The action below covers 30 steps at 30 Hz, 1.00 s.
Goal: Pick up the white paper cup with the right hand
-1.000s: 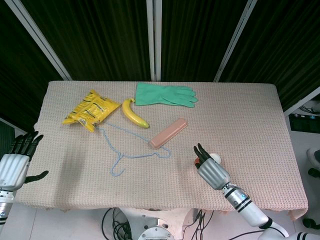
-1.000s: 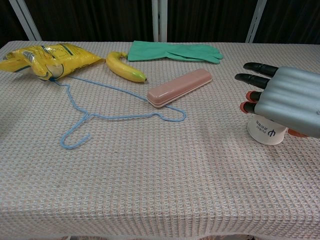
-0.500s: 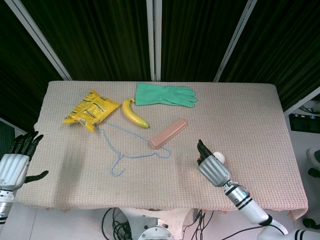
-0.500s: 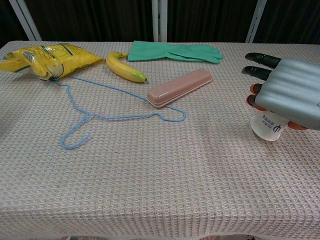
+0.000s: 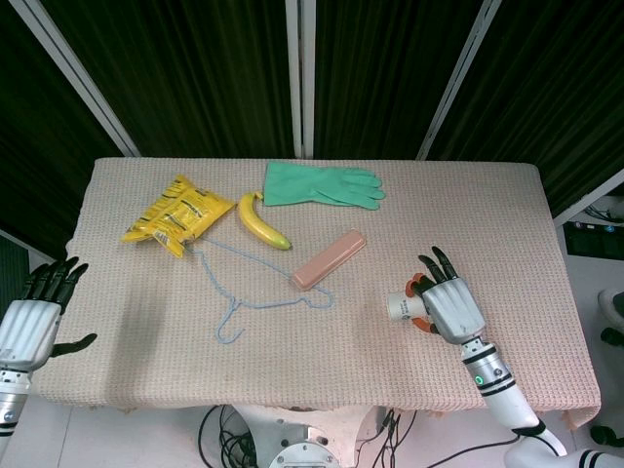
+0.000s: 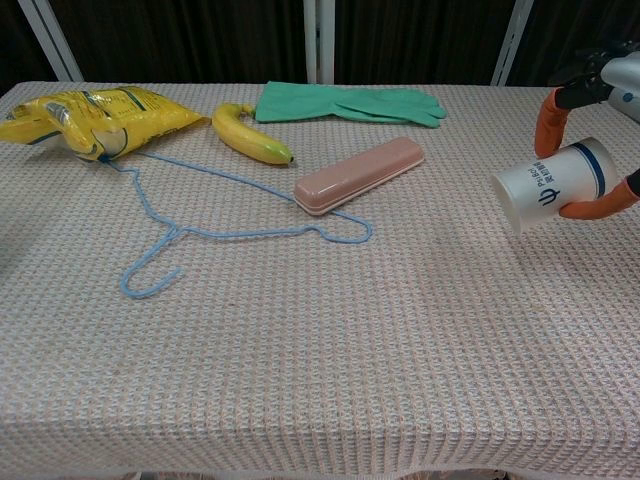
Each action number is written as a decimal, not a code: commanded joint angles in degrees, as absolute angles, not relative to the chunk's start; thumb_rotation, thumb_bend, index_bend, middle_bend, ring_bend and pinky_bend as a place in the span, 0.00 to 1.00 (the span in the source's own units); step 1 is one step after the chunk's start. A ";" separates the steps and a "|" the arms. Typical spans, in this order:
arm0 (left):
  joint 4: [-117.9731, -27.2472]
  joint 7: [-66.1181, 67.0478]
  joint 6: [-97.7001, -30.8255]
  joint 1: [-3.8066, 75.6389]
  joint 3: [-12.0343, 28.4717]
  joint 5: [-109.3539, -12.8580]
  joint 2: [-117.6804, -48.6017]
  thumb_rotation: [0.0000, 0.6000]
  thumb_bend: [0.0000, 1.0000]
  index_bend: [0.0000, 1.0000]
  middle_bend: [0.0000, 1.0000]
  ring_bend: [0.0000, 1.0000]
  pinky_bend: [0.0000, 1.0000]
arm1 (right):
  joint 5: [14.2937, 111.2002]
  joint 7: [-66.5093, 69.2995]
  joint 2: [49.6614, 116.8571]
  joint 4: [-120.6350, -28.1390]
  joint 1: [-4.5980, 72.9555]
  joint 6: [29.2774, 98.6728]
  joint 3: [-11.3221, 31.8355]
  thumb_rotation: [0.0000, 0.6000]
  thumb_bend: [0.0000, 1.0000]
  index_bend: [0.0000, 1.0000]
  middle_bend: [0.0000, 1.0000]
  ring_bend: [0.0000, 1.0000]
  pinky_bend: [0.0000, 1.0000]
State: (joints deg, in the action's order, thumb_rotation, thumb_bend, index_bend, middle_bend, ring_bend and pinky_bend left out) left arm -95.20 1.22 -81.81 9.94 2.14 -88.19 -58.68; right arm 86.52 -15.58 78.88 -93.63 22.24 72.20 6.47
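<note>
My right hand (image 5: 450, 305) holds the white paper cup (image 6: 553, 184) off the table at the right side. The cup is tipped on its side, its mouth pointing left, and shows a blue band and a blue logo. Orange fingertips (image 6: 548, 117) wrap over and under it in the chest view. In the head view only the cup's end (image 5: 398, 306) pokes out left of the hand. My left hand (image 5: 29, 320) hangs open beyond the table's left edge, holding nothing.
A pink case (image 5: 329, 258) lies mid-table, with a blue wire hanger (image 5: 255, 288) to its left. Further back lie a banana (image 5: 259, 221), a yellow snack bag (image 5: 177, 213) and a green rubber glove (image 5: 320, 185). The table's right edge (image 5: 565, 283) is near my right hand.
My right hand closed on the cup, lifted it off the cloth and tipped it sideways while moving right. The left hand has stayed put.
</note>
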 commanded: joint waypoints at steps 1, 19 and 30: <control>-95.23 1.53 -81.53 10.05 2.14 -88.00 -58.83 1.00 0.05 0.00 0.00 0.00 0.00 | 78.20 11.71 80.15 -88.61 19.08 71.09 8.73 1.00 0.08 0.62 0.54 0.13 0.00; -95.25 2.03 -81.30 10.13 2.14 -87.63 -59.00 1.00 0.05 0.00 0.00 0.00 0.00 | 73.88 3.07 82.90 -83.18 19.32 66.97 6.62 1.00 0.02 0.38 0.39 0.06 0.00; -95.01 1.87 -81.23 10.22 2.17 -87.60 -59.09 1.00 0.05 0.00 0.00 0.00 0.00 | 75.17 -7.29 78.37 -88.99 20.02 67.72 6.01 1.00 0.00 0.00 0.14 0.00 0.00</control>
State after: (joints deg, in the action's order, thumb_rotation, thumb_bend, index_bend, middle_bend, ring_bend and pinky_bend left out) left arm -95.01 1.87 -81.23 10.22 2.17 -87.60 -59.09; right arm 74.67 -3.17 79.46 -87.03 19.87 66.26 5.89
